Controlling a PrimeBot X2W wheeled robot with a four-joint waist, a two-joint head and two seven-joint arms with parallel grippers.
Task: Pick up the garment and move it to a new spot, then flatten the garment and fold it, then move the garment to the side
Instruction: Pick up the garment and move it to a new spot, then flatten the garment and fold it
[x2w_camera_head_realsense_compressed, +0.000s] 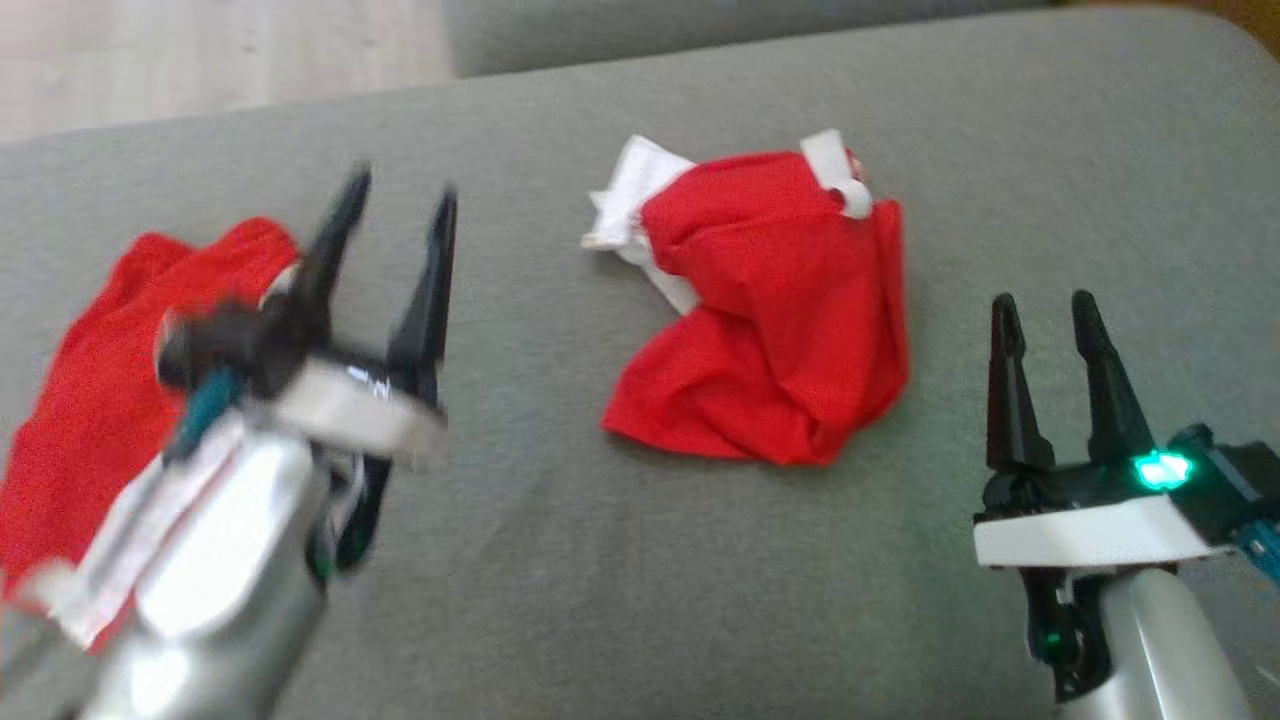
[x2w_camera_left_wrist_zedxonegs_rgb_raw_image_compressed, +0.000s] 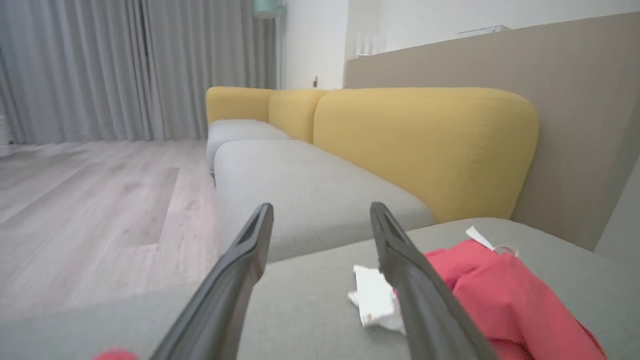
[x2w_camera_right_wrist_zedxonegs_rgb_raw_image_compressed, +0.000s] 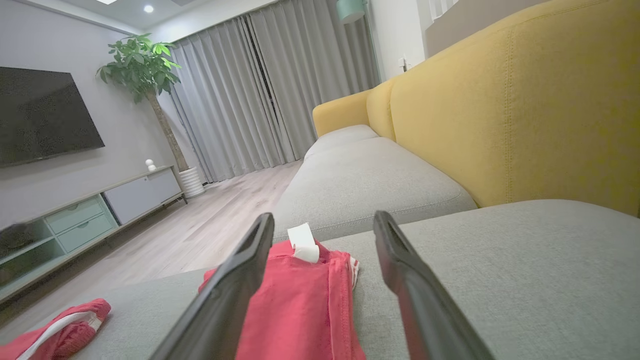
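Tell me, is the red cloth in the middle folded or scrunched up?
Scrunched up. The red cloth lies in a lumpy heap on the cushion, creases everywhere.

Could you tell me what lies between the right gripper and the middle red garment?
In the head view, only bare grey cushion lies between the right gripper and that red garment.

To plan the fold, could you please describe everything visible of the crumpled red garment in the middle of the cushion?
The red garment looks like soft, thin cloth, crumpled into a loose heap. White fabric shows at its far-left edge, and a white band sits on top. It lies on the grey cushion, apart from the left gripper and right gripper.
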